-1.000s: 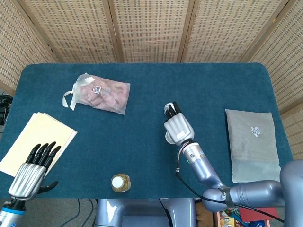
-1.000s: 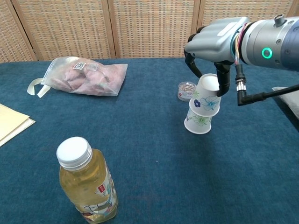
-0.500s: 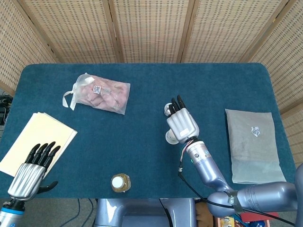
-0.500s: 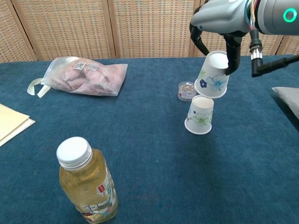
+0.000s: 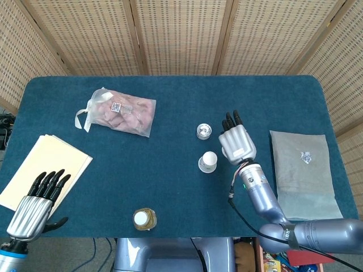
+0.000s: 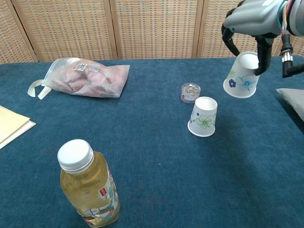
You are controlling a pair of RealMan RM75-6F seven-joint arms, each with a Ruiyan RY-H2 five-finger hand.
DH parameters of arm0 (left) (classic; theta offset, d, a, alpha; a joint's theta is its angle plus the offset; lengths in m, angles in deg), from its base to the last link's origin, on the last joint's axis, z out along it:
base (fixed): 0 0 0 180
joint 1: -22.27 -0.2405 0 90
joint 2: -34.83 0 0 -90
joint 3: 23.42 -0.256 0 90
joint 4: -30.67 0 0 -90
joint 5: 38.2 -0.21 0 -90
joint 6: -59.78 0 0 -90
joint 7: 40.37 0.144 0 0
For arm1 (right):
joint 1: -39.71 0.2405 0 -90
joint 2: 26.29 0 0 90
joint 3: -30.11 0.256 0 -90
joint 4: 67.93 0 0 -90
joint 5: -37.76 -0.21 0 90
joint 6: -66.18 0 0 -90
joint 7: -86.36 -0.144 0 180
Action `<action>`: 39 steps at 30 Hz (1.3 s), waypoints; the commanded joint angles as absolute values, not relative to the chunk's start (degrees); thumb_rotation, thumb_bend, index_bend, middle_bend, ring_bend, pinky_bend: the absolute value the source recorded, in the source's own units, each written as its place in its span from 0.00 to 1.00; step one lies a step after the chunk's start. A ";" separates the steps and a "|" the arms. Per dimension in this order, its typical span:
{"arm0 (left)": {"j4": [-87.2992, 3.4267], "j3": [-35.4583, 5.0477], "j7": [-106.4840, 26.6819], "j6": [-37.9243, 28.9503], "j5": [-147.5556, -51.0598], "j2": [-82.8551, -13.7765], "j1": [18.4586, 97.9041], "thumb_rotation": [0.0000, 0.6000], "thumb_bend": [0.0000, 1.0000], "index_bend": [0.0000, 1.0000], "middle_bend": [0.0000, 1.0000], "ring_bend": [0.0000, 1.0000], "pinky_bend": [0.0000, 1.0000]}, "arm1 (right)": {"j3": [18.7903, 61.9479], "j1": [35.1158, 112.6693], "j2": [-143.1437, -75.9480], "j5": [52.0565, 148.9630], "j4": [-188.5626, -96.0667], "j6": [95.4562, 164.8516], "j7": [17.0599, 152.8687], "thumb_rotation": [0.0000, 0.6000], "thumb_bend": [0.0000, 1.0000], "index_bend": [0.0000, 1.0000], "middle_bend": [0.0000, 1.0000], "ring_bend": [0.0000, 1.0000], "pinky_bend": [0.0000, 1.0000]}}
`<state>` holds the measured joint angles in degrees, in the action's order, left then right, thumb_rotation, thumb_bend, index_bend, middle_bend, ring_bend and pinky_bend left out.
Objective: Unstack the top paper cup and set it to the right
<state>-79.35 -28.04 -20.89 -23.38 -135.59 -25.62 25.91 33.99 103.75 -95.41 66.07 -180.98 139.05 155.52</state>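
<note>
Right of centre on the blue counter (image 5: 170, 170): right hand (image 5: 237, 141), seen from above only as a grey back with dark fingers pointing away, nothing visible beneath it. The chest view supplies the rest: the same hand's fingers (image 6: 260, 57) grip the top paper cup (image 6: 241, 81), upside down, tilted, blue flowers on its side, lifted clear of the counter.

Bottom paper cup (image 6: 203, 117): upside down on the counter, green flowers, to the left of the lifted cup and well apart from it. From overhead it reads as a white disc only.

Small clear lidded jar (image 6: 190, 92): just behind the standing cup.

Clear plastic bag (image 5: 121, 114) of pinkish contents, white tie and a printed label: far left part of the counter, shown in both views.

Bottle (image 6: 88, 185) of yellow drink, white cap: near edge. Overhead gives the cap and some of the yellow body; the chest view gives the body and label.

Yellow paper stack (image 5: 48, 168): left edge, mostly outside the chest view.

Grey folded pouch (image 5: 300, 171): right edge, overhead view; the chest view catches a corner.

Left hand (image 5: 35, 207): overhead view only, at the lower left corner, fingers extended and apart, holding nothing.
</note>
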 commanded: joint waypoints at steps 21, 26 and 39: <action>-79.32 -28.00 -19.65 -23.04 -135.62 -26.34 25.89 1.00 0.16 0.00 0.00 0.00 0.00 | 29.56 97.02 -101.19 70.35 -171.08 133.42 146.01 1.00 0.38 0.48 0.16 0.00 0.05; -79.39 -28.05 -19.17 -22.81 -135.62 -26.57 25.91 1.00 0.16 0.00 0.00 0.00 0.00 | 28.94 96.20 -102.15 70.06 -169.38 132.84 145.82 1.00 0.38 0.48 0.12 0.00 0.05; -79.48 -27.92 -19.33 -23.03 -135.61 -26.50 25.87 1.00 0.16 0.00 0.00 0.00 0.00 | 29.42 96.62 -101.44 64.75 -171.01 133.93 149.41 1.00 0.33 0.06 0.00 0.00 0.02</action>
